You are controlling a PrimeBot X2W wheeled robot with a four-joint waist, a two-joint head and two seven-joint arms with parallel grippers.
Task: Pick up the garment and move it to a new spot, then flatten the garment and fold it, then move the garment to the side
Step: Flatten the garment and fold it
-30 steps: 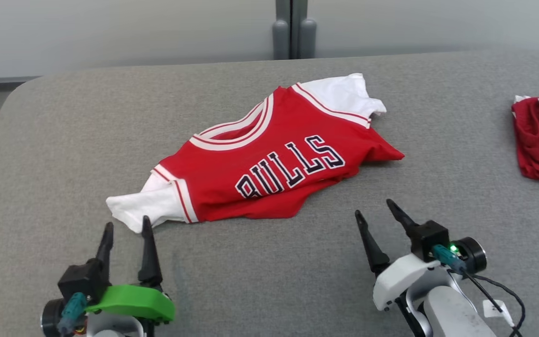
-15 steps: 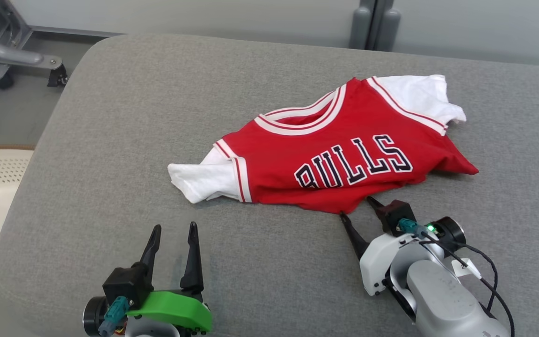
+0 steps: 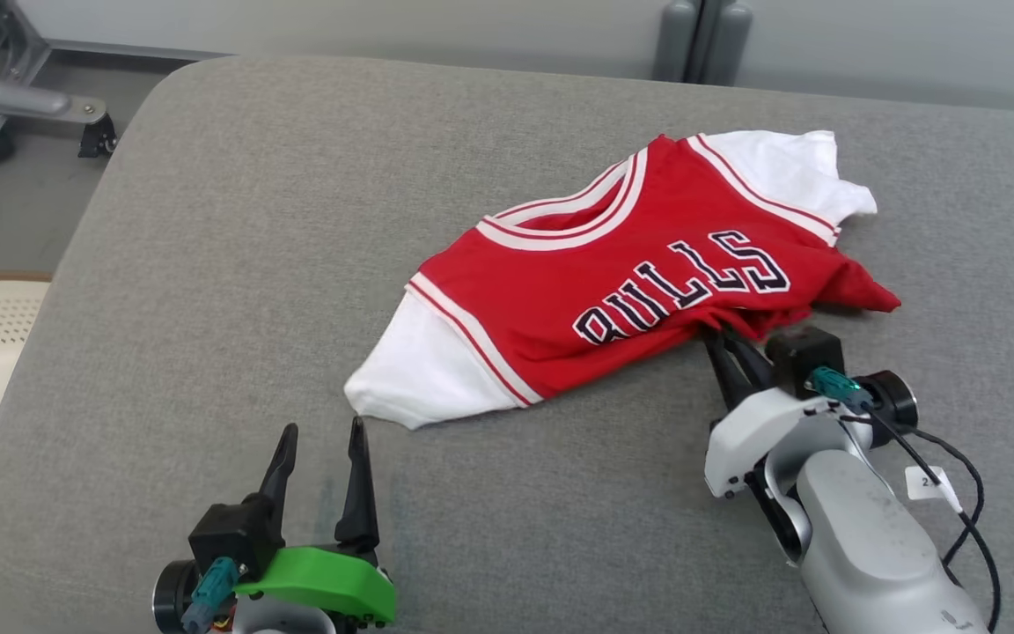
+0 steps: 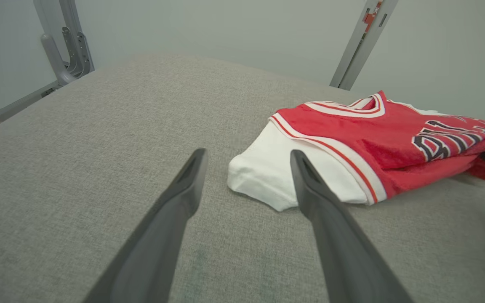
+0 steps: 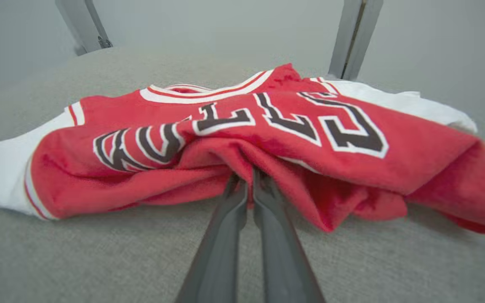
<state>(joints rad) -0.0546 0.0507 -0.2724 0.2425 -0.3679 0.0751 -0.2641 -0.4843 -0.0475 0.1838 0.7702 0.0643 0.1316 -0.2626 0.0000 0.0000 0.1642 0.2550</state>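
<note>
Barely started: right gripper [image 3: 723, 339] pinched tight on the jersey [image 3: 613, 273] at its 5 o'clock hem, mid grey table [image 3: 208, 220]. Left gripper [image 3: 322, 426] is spread wide, empty, at 7 o'clock. Moving, flattening, folding all left.

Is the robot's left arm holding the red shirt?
No, the left fingers stand wide apart with nothing between them, near the white sleeve of the red shirt.

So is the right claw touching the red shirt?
Touching. The right wrist view shows the right gripper pinched shut on a bunched fold of the red jersey.
</note>
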